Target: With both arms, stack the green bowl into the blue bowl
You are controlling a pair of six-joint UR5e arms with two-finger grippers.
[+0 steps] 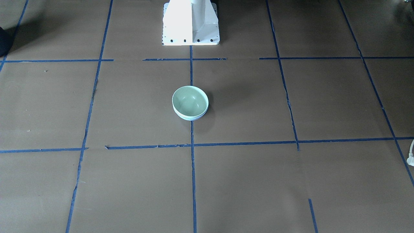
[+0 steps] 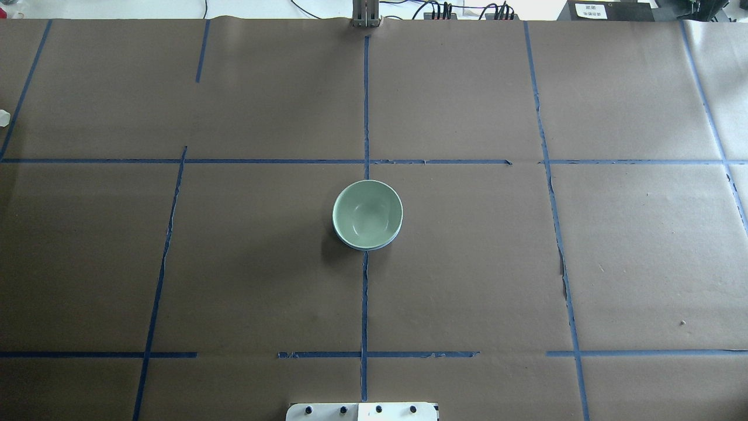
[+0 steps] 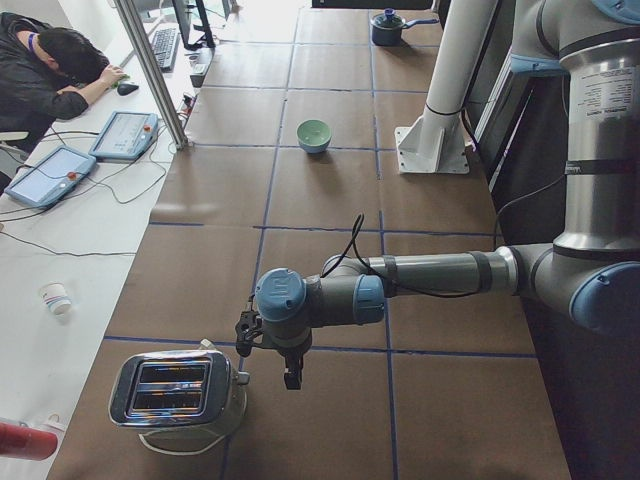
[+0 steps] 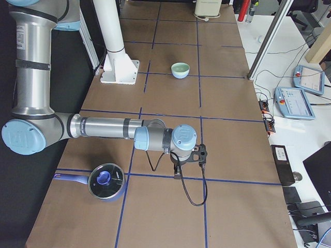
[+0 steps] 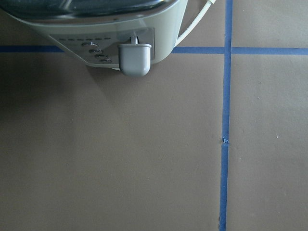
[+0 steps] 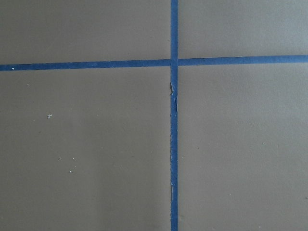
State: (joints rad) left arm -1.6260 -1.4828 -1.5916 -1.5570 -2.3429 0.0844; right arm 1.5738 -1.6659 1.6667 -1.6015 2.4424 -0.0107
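We see a table covered in brown paper and marked into squares with blue tape. At its middle, in front of the white pedestal, the green bowl sits nested inside the blue bowl, of which only a thin rim shows. Both arms are well apart from the bowls. The left gripper hangs just beside a toaster, and the right gripper is near a lidded pot. Both grippers are wide open.
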